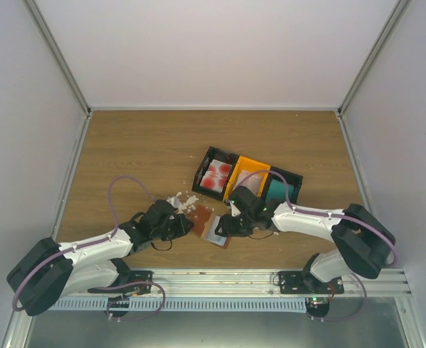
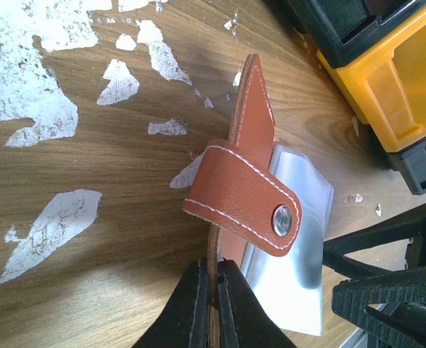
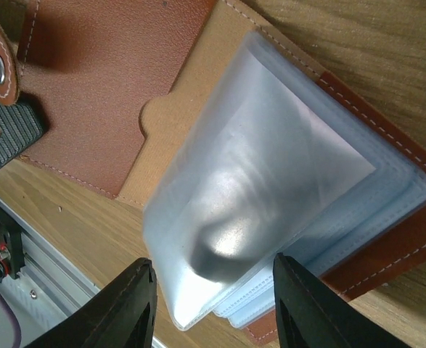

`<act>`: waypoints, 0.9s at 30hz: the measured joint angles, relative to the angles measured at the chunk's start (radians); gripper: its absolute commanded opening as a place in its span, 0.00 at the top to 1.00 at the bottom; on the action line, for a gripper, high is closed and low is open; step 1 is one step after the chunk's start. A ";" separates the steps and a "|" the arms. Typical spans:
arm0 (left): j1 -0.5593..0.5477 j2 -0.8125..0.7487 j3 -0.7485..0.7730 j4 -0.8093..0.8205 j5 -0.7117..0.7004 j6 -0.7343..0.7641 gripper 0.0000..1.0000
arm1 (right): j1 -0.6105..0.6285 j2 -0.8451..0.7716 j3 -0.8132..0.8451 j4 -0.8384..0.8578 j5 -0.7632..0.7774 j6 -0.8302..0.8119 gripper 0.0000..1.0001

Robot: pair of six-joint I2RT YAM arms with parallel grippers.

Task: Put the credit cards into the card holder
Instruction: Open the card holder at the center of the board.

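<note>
**Q:** Log check. Where is the card holder [image 1: 208, 225]?

**A:** On the table [image 1: 147, 152], close to the front edge, between my two arms. It is opened. One leather cover lies flat on the wood. The other is raised on edge.

**Q:** State of the left gripper [image 2: 213, 286]?

**A:** Pressed together on the rim of the raised cover. On my left wrist feed I see that cover thin side on. The strap [image 2: 242, 196] with its metal snap curls over it.

**Q:** And the right gripper [image 3: 214, 268]?

**A:** Its fingers [image 3: 136, 304] are spread. A stack of clear plastic sleeves [image 3: 271, 167] fans out of the holder just above them, and its lower corner hangs in the gap. I cannot tell whether either finger touches the plastic.

**Q:** Where are the credit cards [image 1: 216, 176]?

**A:** Those I can see are in the trays [image 1: 252, 161], a slanted row just behind the holder. White cards with red blotches sit in the black compartment on the left-arm side. A pale one is in the orange middle compartment. Something teal shows in the black compartment on the right-arm side, too small on the overhead feed for me to count.

**Q:** Anything else on the wood?

**A:** White patches where the surface has peeled off, scattered just beyond the left gripper. A few of them lie beside the raised cover.
</note>
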 measured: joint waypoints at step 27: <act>0.000 0.032 0.000 -0.006 0.004 -0.002 1.00 | 0.006 0.047 0.039 0.062 -0.010 -0.014 0.56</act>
